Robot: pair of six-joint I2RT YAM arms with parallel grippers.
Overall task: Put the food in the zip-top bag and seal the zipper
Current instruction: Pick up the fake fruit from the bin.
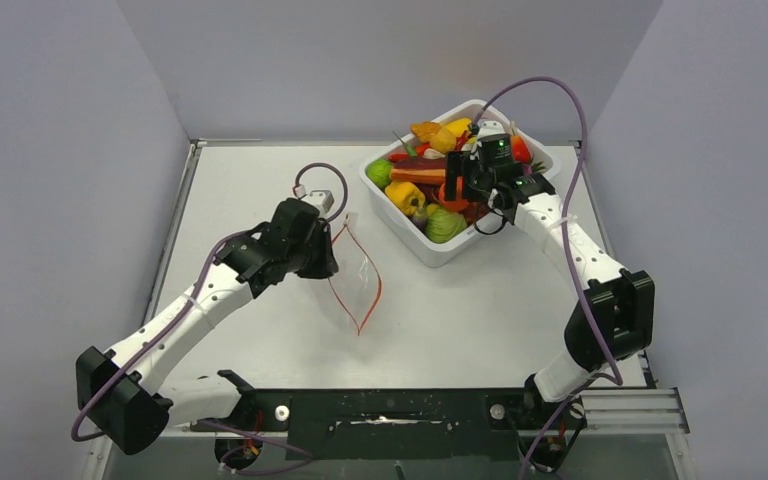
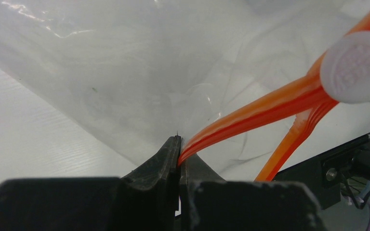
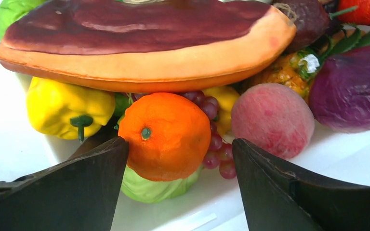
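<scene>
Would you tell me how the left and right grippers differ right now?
The left gripper is shut on the zipper; the right gripper is open around the orange. The left gripper hangs over the table, the right gripper over the white tub. Both are black.

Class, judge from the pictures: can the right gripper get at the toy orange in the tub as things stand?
Probably yes. The right gripper is open, its jaws either side of the orange, with nothing between. The grapes press against it and could get pinched too.
</scene>
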